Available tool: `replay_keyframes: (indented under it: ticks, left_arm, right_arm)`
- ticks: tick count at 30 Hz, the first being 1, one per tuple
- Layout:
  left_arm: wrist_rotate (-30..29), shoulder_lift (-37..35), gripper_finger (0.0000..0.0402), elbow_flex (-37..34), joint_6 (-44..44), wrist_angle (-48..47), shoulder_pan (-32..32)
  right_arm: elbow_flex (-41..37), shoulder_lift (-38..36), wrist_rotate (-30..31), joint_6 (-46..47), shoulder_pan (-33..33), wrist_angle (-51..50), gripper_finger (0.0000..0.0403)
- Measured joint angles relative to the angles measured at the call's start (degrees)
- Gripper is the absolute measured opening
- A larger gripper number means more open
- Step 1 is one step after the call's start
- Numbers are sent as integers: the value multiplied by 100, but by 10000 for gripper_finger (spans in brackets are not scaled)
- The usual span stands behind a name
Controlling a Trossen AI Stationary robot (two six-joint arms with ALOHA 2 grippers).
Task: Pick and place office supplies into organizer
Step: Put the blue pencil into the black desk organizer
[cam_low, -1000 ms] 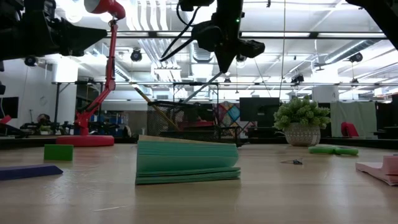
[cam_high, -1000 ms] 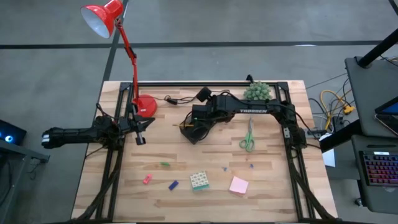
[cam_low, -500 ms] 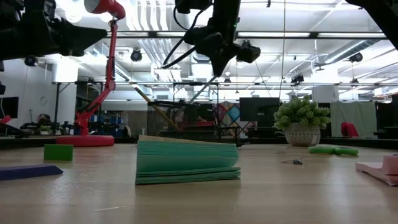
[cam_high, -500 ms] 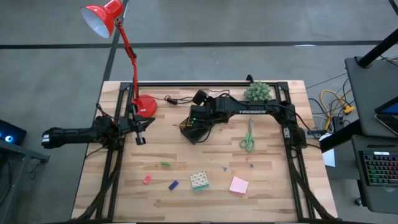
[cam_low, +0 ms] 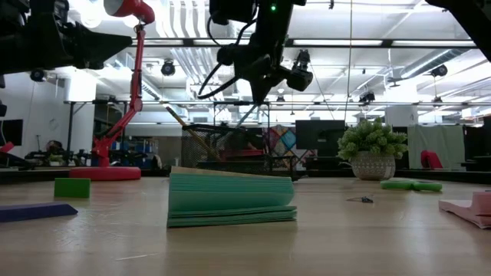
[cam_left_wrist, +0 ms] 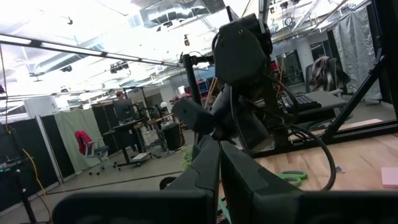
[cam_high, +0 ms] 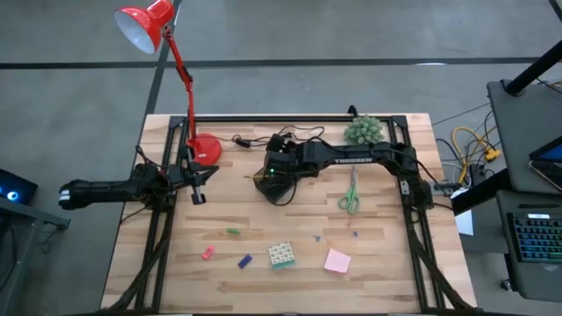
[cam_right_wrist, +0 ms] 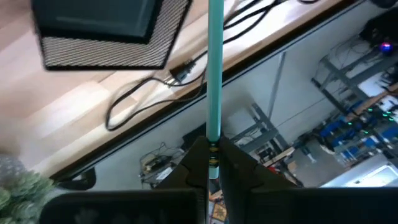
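Note:
My right gripper [cam_high: 279,167] hovers over the black mesh organizer [cam_high: 270,187], shut on a teal pen [cam_right_wrist: 215,74]. In the right wrist view the organizer [cam_right_wrist: 106,31] lies at the upper left, beside the pen. A wooden pencil [cam_low: 189,132] leans slanting in the organizer. Green-handled scissors [cam_high: 350,192], a pink pad [cam_high: 336,261], a green-white patterned block [cam_high: 281,254] and blue [cam_high: 245,261], red [cam_high: 208,253] and green [cam_high: 233,232] pieces lie flat on the table. My left gripper [cam_high: 198,190] waits shut at the table's left side. My right gripper pinches the teal pen by one end [cam_right_wrist: 213,144] between its two fingers. The pen runs on along the fingers and past their tips, lifted clear of the table, its free end [cam_right_wrist: 216,9] pointing toward the organizer's side.
A red desk lamp's round base [cam_high: 205,148] stands at the far left, with a black cable [cam_high: 246,140] running along the far edge. A green spiky plant ball [cam_high: 362,131] sits behind the right arm. The small supplies are spread along the table's near half.
My right gripper has moved a little toward the table's left over the organizer and has turned at the wrist, carrying the pen with it. The things on the table have kept still.

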Motion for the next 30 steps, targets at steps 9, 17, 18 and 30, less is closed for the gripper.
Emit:
replay_keyframes:
  ticks: [9,17,18,30]
  left_arm:
    - [-7,0,0,0,2,-2,0]
    - [-15,0,0,1,2,0,0]
    - [-16,0,0,2,2,0,0]
    - [-15,0,0,0,2,0,0]
  right_arm:
    - [-23,0,-215,-245,28,238,13]
    - [-238,0,-371,-718,48,926,13]
    - [-289,-2,-354,-782,46,981,13]
    - [-460,-7,411,-1303,48,1041,13]
